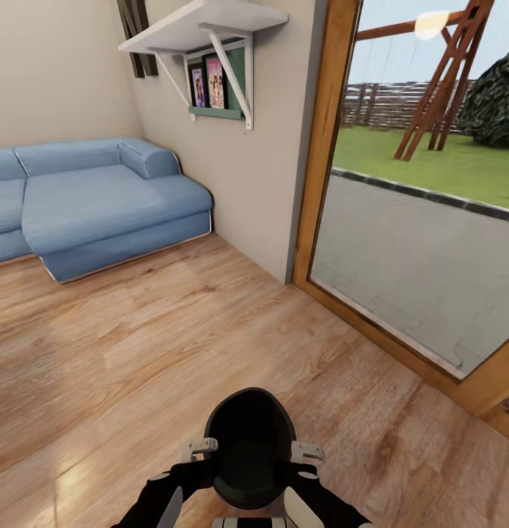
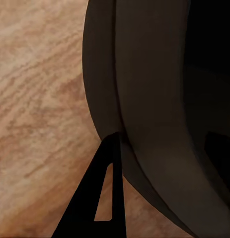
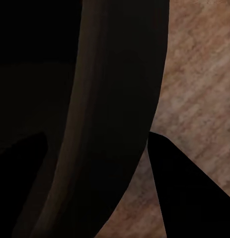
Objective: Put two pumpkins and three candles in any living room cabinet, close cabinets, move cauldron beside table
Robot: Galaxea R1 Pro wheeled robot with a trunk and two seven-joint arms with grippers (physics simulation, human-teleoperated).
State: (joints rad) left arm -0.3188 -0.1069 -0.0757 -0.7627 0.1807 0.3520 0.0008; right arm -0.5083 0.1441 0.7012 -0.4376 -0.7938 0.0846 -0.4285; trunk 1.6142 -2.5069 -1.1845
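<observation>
**Cauldron held between both arms over the wood floor**

I have the black, round, deep-bowled cauldron [image 1: 248, 447] up close in front of the trunk, at the near edge of my head view, its open mouth tipped towards the camera. The left gripper [image 1: 199, 446] sits at its left rim and the right gripper [image 1: 307, 452] at its right rim. In the left wrist view one dark finger [image 2: 102, 198] lies outside the cauldron's wall [image 2: 144, 99] and the other inside, so that gripper straddles the rim and pinches it. The right wrist view shows the same: one finger [image 3: 184, 193] outside the wall [image 3: 119, 99], the other a dark shape inside (hard to make out against the black interior).

Under everything is a light brown plank floor [image 1: 137, 352]. Far left stands a pale blue fabric corner sofa [image 1: 100, 205]. Above it, a white wall shelf on brackets [image 1: 203, 26] carries a green rack of pictures beneath. To the right, a wood-framed glass door [image 1: 430, 220] looks onto paving and grass.
</observation>
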